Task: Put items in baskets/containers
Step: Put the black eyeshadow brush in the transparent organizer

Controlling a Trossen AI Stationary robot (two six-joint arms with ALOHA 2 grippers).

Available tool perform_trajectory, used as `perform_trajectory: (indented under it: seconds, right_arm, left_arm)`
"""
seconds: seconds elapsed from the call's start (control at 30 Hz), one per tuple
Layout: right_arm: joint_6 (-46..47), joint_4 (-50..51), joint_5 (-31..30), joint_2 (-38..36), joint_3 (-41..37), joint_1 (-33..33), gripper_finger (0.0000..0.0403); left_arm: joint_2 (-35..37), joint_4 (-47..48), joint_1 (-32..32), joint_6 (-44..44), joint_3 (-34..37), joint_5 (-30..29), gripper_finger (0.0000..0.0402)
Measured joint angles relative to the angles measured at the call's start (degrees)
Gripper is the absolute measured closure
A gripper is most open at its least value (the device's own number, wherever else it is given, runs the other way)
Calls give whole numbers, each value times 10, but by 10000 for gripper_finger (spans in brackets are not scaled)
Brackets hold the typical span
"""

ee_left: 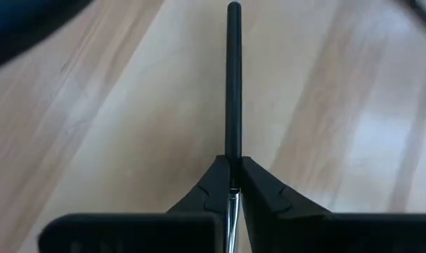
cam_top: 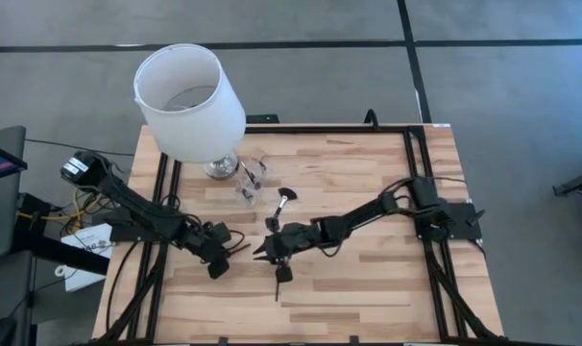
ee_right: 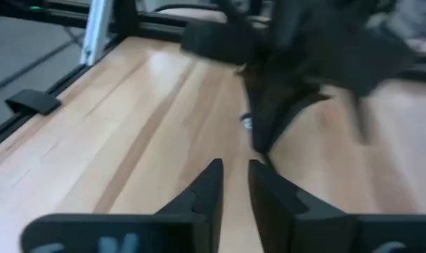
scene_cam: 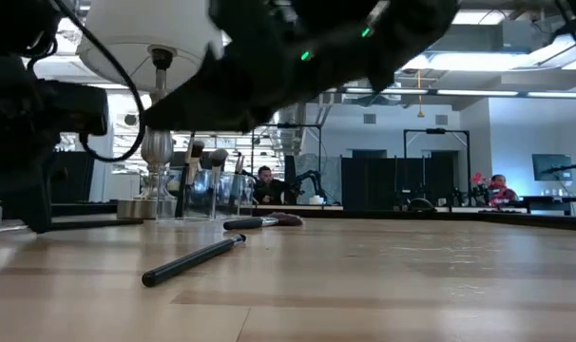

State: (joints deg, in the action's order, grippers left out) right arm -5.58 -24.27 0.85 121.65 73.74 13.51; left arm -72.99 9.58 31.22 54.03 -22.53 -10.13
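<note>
Jaws of the left gripper (ee_left: 233, 184) are clamped on a black-handled makeup brush (ee_left: 233, 84) above the wood table (cam_top: 368, 288); the right gripper (ee_right: 233, 184) has its fingers slightly apart, holding nothing. Another brush (scene_cam: 195, 259) lies on the table, and the clear cup (cam_top: 250, 179) holding brushes stands beside the lamp (cam_top: 189, 102).

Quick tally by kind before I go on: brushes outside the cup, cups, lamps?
Makeup brushes lying on the table: 2, the fan brush and a plain brush
Makeup brush held in the left gripper: 1
Clear cup: 1, its brushes too small to count
Lamp: 1
Total: 5, cup contents aside. The right gripper hangs empty mid-table.
</note>
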Motion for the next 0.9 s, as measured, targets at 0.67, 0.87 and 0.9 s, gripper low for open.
perform_trajectory:
  seconds: [0.67,0.87,0.9]
  right_arm:
    - [-39,7,38,127,105,-40,245]
    - [-39,12,39,127,105,-53,256]
    - [-39,14,41,127,105,-54,259]
  left_arm:
    - [11,-57,-1,-60,-1,-4,380]
    - [11,-65,-1,-78,-1,-1,380]
    - [11,-66,0,-84,-1,-3,380]
